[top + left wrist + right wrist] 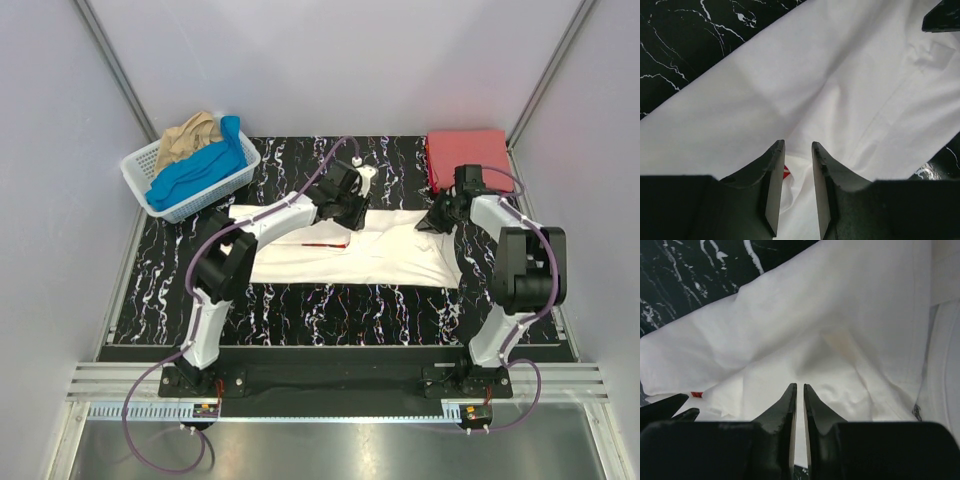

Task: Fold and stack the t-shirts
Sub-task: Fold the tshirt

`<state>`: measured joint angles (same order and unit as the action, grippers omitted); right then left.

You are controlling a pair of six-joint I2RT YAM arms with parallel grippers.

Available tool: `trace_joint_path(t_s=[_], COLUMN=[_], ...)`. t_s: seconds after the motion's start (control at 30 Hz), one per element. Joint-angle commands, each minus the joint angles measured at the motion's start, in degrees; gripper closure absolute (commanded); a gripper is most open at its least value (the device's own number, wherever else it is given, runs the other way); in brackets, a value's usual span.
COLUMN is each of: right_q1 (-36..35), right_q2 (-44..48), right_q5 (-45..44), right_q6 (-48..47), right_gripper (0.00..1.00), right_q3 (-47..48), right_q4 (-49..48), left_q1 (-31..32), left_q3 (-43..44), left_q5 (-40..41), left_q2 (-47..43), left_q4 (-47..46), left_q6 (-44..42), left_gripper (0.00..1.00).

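The white cloth t-shirt (390,255) lies spread flat across the middle of the black, white-veined marbled tabletop (340,305), with both grippers working at its far edge. The left gripper (797,145) has its fingers part open over a gathered fold of the shirt. A sliver of the red chest print (786,171) shows beside its left finger. The right gripper (799,386) is pressed nearly together, pinching a thin ridge of the same shirt. Bare table runs along the far side of both tools. Just beyond the right gripper lies a folded plain red t-shirt (468,155). Well out to the left of the left gripper sits a white plastic lattice basket (215,192), holding a blue t-shirt (205,165) and a crumpled tan t-shirt (190,135).
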<state>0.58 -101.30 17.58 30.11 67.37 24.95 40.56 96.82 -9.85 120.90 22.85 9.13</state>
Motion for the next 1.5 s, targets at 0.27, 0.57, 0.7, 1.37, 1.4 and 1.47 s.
trace_joint_path(t_s=[0.27, 0.57, 0.7, 1.37, 1.4, 1.47], right_q1=[-0.23, -0.23, -0.32, -0.23, -0.31, -0.23], right_q2=[-8.65, -5.50, -4.09, 5.58, 5.58, 5.93], right_q5=[-6.15, -12.30, -9.16, -10.18, -11.51, -15.45], right_q6=[-2.86, -4.53, -4.71, 4.43, 4.17, 3.73], right_gripper=[0.84, 0.83, 0.81, 0.89, 0.90, 0.90], right_q3=[2.76, 0.13, 0.56, -10.33, -10.77, -12.26], right_q4=[-2.98, -2.89, -2.89, -3.42, -3.42, -3.50], left_q1=[-0.65, -3.20, -3.29, -13.30, -14.18, -15.06], left_q3=[-0.04, -1.36, -1.98, -19.98, -20.87, -24.11], left_q5=[5.53, 5.81, 2.29, 5.37, 5.10, 4.66], left_q2=[5.40, 4.78, 2.77, -14.46, -14.73, -14.82], left_q4=[-1.49, -1.93, -2.46, 5.10, 5.01, 4.05], left_q6=[1.25, 6.16, 5.99, 11.35, 12.66, 14.07], left_gripper=[0.79, 0.97, 0.76, 0.53, 0.53, 0.53])
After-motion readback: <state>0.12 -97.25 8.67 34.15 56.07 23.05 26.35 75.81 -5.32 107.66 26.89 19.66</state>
